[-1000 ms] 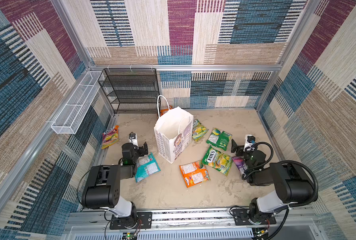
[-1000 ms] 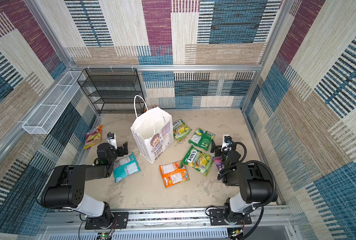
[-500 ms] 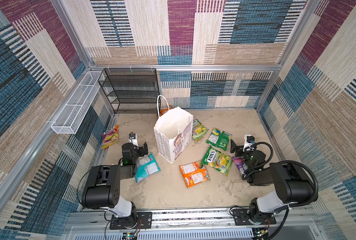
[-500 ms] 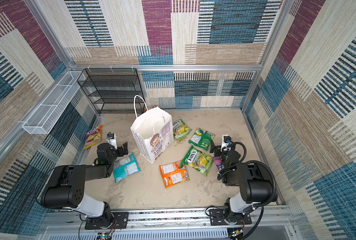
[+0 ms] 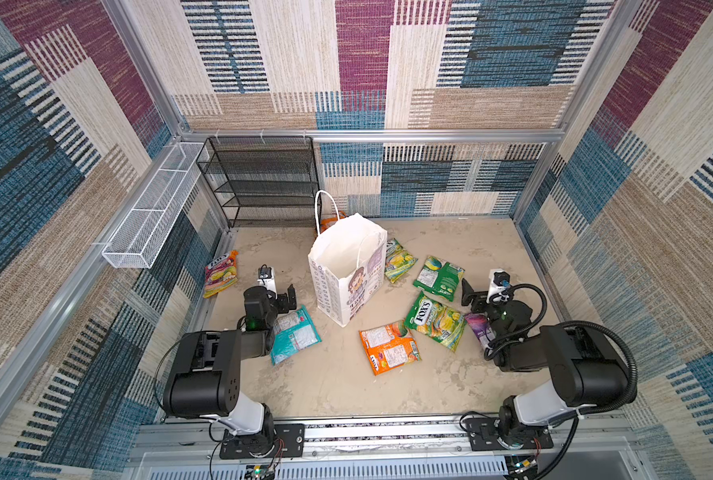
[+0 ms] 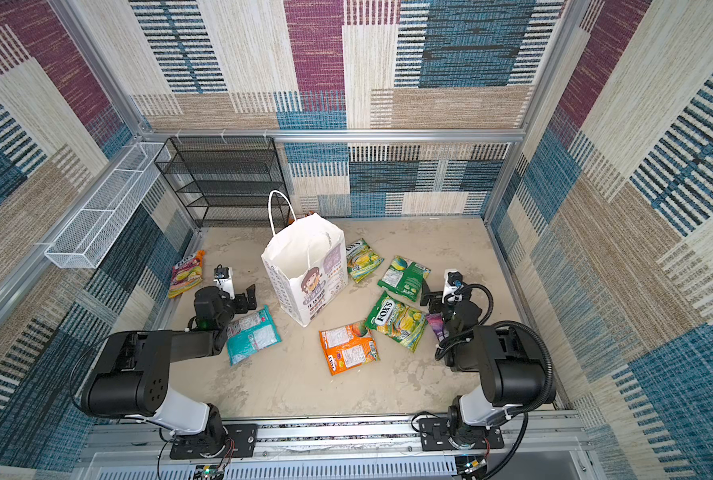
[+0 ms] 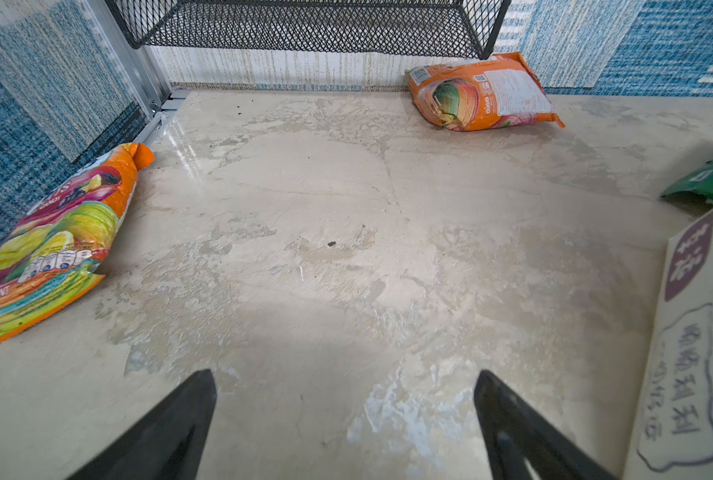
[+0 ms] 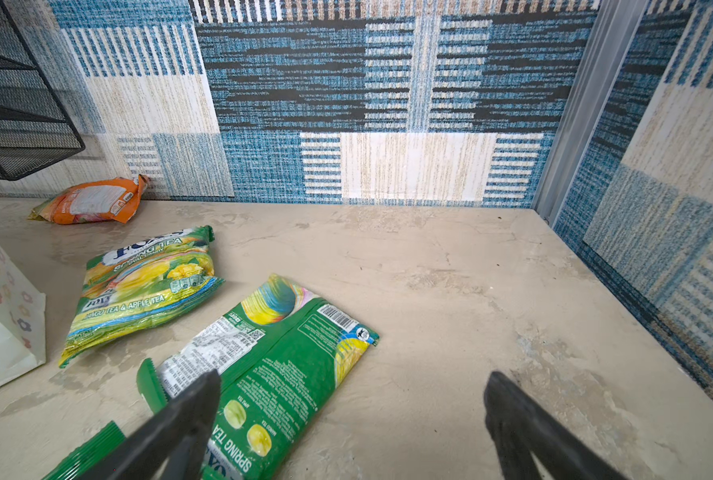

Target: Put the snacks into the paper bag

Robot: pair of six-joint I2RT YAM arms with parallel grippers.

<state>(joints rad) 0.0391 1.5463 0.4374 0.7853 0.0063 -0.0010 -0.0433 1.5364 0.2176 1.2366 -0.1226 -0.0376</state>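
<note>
Snacks [image 5: 434, 320] lie flat on the desk [image 5: 346, 390] around the upright paper bag [image 5: 348, 270], a teal pouch [image 5: 294, 334] at its left and an orange pouch [image 5: 389, 347] at its right, with left gripper [image 7: 344, 382] and right gripper [image 8: 352, 380] released, empty, flanking it.

Ahead of the left hand [image 7: 345, 376] the desk [image 7: 325, 208] is bare up to the black mesh rack [image 7: 305, 25]. The paper bag [image 7: 695, 353] stands close on its right, and a pink-yellow pouch [image 7: 43, 257] lies on its left. A green pouch [image 8: 271, 365] lies ahead and to the left of the right hand [image 8: 352, 376], with bare desk to its right.
</note>
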